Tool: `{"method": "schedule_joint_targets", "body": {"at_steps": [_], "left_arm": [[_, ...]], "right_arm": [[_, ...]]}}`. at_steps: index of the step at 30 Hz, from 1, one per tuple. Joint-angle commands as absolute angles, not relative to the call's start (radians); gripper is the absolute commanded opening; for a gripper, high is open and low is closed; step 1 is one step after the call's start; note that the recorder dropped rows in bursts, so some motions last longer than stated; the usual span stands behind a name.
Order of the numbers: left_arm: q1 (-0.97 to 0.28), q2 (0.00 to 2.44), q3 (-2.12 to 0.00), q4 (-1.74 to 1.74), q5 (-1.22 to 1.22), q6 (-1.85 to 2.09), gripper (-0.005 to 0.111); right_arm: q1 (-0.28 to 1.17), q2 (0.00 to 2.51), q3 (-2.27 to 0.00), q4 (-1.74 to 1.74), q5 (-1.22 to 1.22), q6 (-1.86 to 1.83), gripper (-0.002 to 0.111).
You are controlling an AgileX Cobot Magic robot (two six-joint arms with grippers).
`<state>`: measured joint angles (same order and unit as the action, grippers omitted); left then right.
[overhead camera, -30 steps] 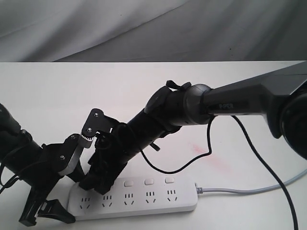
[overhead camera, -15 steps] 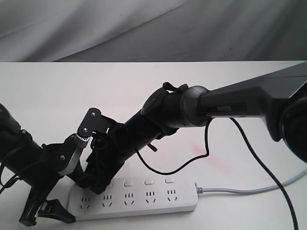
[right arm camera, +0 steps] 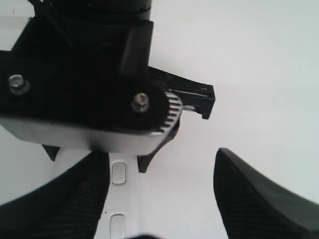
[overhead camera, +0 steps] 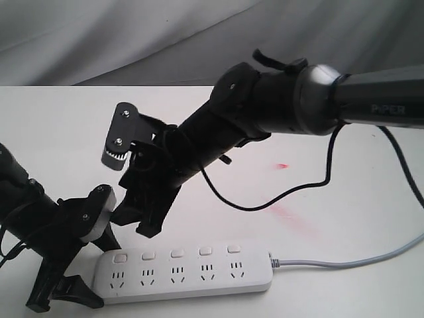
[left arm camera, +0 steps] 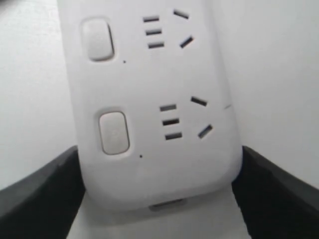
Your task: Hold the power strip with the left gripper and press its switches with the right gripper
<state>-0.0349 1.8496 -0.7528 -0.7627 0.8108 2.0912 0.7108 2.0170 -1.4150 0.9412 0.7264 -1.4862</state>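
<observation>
The left hand (left arm camera: 158, 196) is black, with two smooth wedge-shaped fingers (left arm camera: 40, 196) and a rounded grey-white wrist block (overhead camera: 103, 222). It sits at the table's (overhead camera: 358, 139) near left corner in the exterior view. The fingers press against the two long sides of the strip's (overhead camera: 199, 283) left end, gripping it across its width.

The strip is a long, flat bar of glossy white plastic with rounded corners. It lies flat along the table's near edge. It has five socket sets, and five small square switches (overhead camera: 175, 253) run in a row beside them. A grey cord (overhead camera: 344, 262) leaves its right end toward the table's right edge.

The right hand (overhead camera: 136, 222) hangs above the strip's left part and touches nothing. Its smooth black fingers (right arm camera: 259, 199) are spread wide with nothing between them. A small grey toothed block (overhead camera: 112, 159) sits on its upper side. Its thick matte-black arm stretches in from the right, and a thin black cable (overhead camera: 285, 195) loops beneath it over the table.

The table is plain white, with a small red dot (overhead camera: 283, 165) and a faint pink smear (overhead camera: 291, 215) right of centre. Creased grey cloth (overhead camera: 132, 40) hangs behind the far edge.
</observation>
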Motion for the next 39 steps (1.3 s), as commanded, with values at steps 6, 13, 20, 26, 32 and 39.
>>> {"method": "schedule_joint_targets", "body": {"at_steps": [6, 13, 20, 26, 32, 39], "left_arm": [[-0.040, 1.852, -0.748, -0.742, 0.785, 2.094, 0.042], [-0.040, 1.852, -0.748, -0.742, 0.785, 2.094, 0.042], [-0.040, 1.852, -0.748, -0.742, 0.785, 2.094, 0.042], [-0.040, 1.852, -0.748, -0.742, 0.785, 2.094, 0.042], [-0.040, 1.852, -0.748, -0.742, 0.785, 2.094, 0.042], [-0.040, 1.852, -0.748, -0.742, 0.785, 2.094, 0.042]], "right_arm": [[0.639, 2.002, -1.410, 0.919, 0.800, -1.439, 0.056], [0.641, 2.085, -1.371, 0.967, 0.796, -1.468, 0.056], [0.650, 2.136, -1.369, 1.004, 0.791, -1.493, 0.056], [0.679, 2.160, -1.369, 0.971, 0.754, -1.495, 0.056], [0.679, 2.183, -1.369, 0.951, 0.696, -1.495, 0.056], [0.679, 2.189, -1.369, 0.955, 0.704, -1.493, 0.056]]}}
